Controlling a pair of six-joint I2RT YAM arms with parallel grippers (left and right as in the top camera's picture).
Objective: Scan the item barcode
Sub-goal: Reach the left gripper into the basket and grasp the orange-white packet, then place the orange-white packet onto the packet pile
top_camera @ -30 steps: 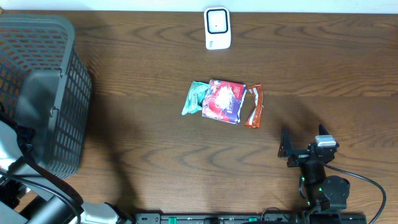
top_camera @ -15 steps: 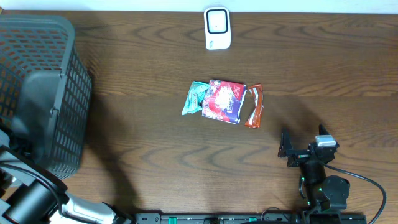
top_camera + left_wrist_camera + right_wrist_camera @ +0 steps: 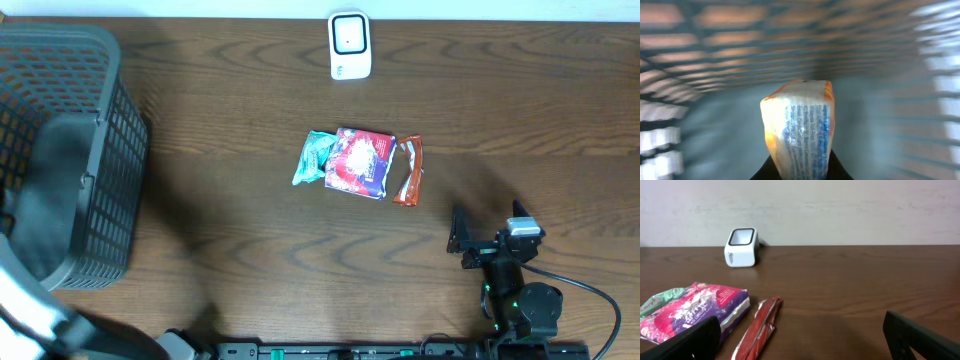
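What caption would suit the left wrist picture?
Left pincer shut on an orange-edged packet, mesh basket walls blurred around it.

A white barcode scanner point(image 3: 742, 247) stands far back on the wooden table point(image 3: 850, 285); nearer — side by side — lie a green packet point(image 3: 655, 302), purple snack packet point(image 3: 695, 311) and red sachet point(image 3: 758, 328).
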